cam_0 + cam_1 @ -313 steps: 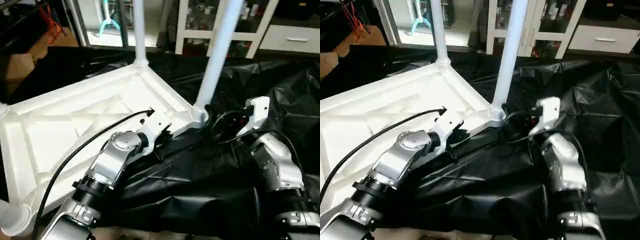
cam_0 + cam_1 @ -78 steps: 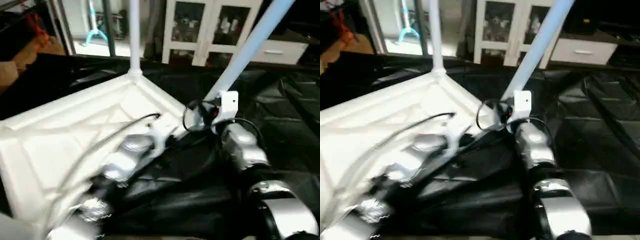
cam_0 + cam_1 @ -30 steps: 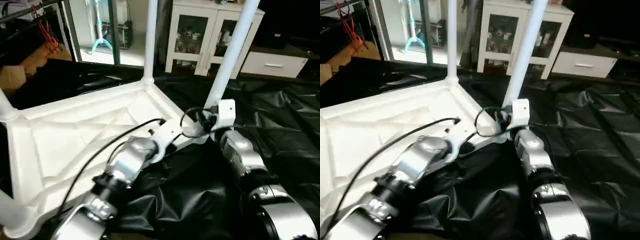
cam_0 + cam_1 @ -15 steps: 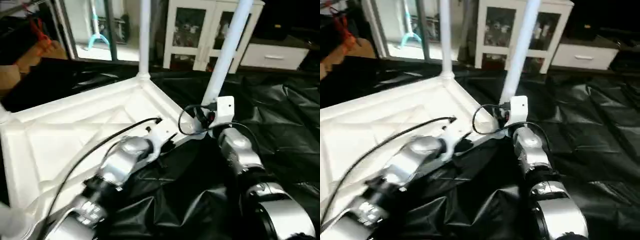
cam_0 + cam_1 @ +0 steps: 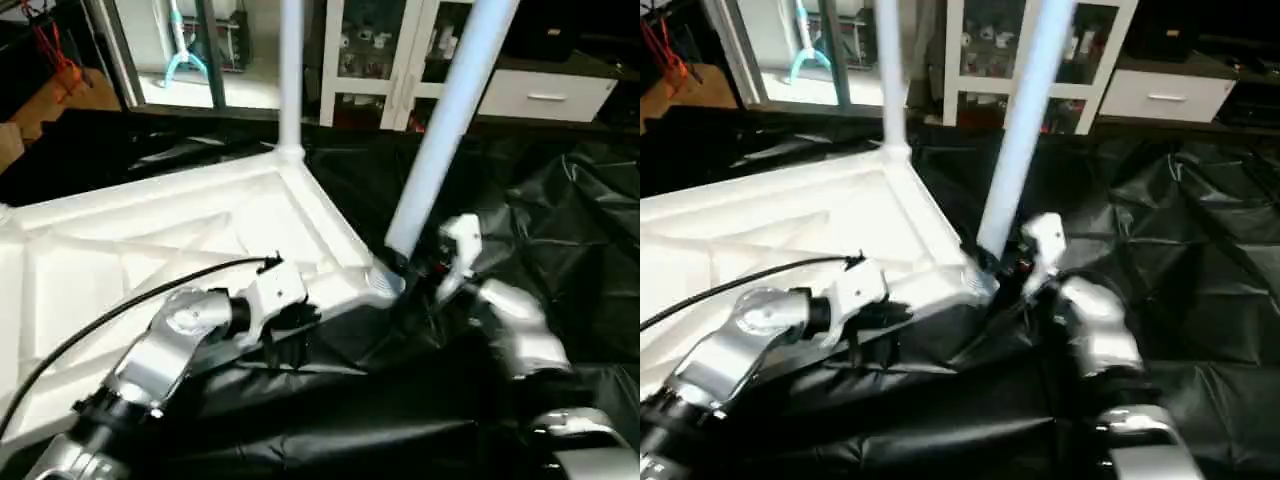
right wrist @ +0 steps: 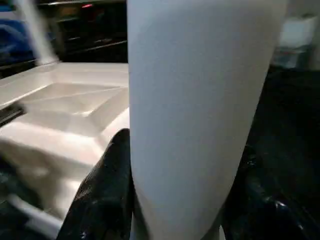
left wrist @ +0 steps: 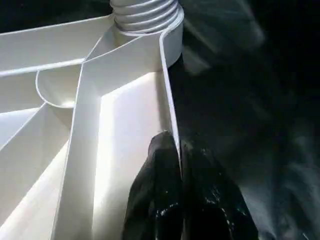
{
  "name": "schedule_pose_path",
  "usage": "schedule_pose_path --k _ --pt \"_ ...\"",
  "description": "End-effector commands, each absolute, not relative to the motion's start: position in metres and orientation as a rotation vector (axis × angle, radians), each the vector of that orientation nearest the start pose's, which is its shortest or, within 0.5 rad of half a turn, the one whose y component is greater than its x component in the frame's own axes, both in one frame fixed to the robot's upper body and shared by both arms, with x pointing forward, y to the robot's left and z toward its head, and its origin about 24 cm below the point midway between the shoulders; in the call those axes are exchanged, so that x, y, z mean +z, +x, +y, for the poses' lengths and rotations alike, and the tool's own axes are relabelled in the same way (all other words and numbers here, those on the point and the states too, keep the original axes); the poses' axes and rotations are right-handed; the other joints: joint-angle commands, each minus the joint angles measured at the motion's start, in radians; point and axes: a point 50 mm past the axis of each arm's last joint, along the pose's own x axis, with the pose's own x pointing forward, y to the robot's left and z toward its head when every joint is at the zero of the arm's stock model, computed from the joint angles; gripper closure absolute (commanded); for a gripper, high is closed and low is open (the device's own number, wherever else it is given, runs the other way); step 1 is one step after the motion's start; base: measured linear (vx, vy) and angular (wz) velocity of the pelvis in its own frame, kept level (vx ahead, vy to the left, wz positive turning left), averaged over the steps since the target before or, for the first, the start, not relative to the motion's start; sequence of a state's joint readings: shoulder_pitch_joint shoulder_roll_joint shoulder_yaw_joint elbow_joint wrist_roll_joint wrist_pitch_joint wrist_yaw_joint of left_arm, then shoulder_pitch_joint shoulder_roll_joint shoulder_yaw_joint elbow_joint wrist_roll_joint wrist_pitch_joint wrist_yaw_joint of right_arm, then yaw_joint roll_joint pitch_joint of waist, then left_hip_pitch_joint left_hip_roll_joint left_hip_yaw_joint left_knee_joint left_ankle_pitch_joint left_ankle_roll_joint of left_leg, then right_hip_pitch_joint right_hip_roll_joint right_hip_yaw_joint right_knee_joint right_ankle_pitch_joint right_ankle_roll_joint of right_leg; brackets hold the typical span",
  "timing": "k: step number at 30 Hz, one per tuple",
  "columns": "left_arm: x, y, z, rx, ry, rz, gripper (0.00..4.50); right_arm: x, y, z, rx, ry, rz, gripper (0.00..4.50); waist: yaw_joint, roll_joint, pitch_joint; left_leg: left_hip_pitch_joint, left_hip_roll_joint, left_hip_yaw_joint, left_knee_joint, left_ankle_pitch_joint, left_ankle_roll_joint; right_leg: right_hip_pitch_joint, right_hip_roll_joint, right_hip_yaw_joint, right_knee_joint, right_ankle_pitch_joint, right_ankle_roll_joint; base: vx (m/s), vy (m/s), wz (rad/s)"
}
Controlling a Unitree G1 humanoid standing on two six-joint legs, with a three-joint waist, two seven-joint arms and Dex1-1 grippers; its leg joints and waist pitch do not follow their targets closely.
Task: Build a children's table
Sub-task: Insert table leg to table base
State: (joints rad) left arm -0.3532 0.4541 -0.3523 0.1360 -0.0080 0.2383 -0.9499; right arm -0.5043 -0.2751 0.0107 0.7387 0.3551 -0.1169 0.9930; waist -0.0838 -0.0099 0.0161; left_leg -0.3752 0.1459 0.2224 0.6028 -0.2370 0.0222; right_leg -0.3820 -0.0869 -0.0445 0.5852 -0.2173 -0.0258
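Left eye view, tabletop: the white plastic tabletop (image 5: pixel 200 240) lies upside down, ribbed underside up, filling the left half of the frame on black plastic sheeting (image 5: pixel 560 230).
Near leg: a white tapered leg (image 5: pixel 450 110) is held just off the corner socket (image 5: pixel 380 283) at centre frame and leans toward the upper right.
Far leg: a second white leg (image 5: pixel 291 70) stands upright in the far corner socket, upper centre.
Left gripper: the left gripper (image 7: pixel 180 150) has its two black fingers (image 7: pixel 160 175) pressed together over the thin side wall of the tabletop, one finger inside the rim and one outside, close to the near leg's threaded socket (image 7: pixel 145 15).
Left arm: the silver left forearm (image 5: pixel 170 340) crosses the lower left, with a black cable (image 5: pixel 120 310) arching over the tabletop.
Right gripper: the right gripper (image 6: pixel 180 190) has its jaws apart around the base of the near leg, a black finger (image 6: pixel 107 190) on each side of the tube and touching it.
Right arm: the silver right forearm (image 5: pixel 510 325) comes in from the lower right.
Background: a white cabinet (image 5: pixel 400 50) with glass doors and a white drawer (image 5: pixel 545 95) stand along the top edge.
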Motion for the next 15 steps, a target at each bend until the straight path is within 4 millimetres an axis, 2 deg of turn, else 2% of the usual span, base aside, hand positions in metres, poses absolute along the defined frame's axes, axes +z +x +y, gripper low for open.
schedule_pose_path --k 1,4,6,10,15 --pt "0.048 0.268 0.134 -1.287 0.514 0.395 4.50 0.023 0.307 -0.180 0.973 0.134 0.236 2.64 0.013 0.003 -0.037 0.026 0.103 -0.050 -0.072 0.000 0.135 0.031 -0.071 0.040 -0.029 0.113 -0.297 0.000 0.000 0.00" --pt "0.050 0.270 0.143 -1.258 0.523 0.395 4.50 0.024 0.306 -0.195 0.929 0.175 0.250 2.64 0.020 0.002 -0.038 0.027 0.100 -0.047 -0.069 0.022 0.139 0.032 -0.072 0.042 -0.026 0.140 -0.300 0.000 0.000 0.00" --pt "0.051 0.270 0.145 -1.245 0.520 0.387 4.50 0.023 0.305 -0.200 0.903 0.194 0.252 2.64 0.024 -0.003 -0.036 0.026 0.100 -0.046 -0.067 0.020 0.138 0.032 -0.073 0.044 -0.025 0.141 -0.299 0.000 0.000 0.00" --pt "0.052 0.270 0.144 -1.244 0.518 0.382 4.50 0.021 0.303 -0.203 0.877 0.231 0.251 2.64 0.034 -0.003 -0.035 0.030 0.102 -0.047 -0.069 0.006 0.118 0.031 -0.071 0.043 -0.025 0.099 -0.291 0.000 0.000 0.00" --pt "0.051 0.269 0.140 -1.253 0.512 0.376 4.50 0.021 0.304 -0.203 0.811 0.316 0.229 2.64 0.038 -0.002 -0.038 0.030 0.098 -0.046 -0.066 0.029 0.113 0.032 -0.070 0.043 -0.021 0.127 -0.293 0.000 0.000 0.00"
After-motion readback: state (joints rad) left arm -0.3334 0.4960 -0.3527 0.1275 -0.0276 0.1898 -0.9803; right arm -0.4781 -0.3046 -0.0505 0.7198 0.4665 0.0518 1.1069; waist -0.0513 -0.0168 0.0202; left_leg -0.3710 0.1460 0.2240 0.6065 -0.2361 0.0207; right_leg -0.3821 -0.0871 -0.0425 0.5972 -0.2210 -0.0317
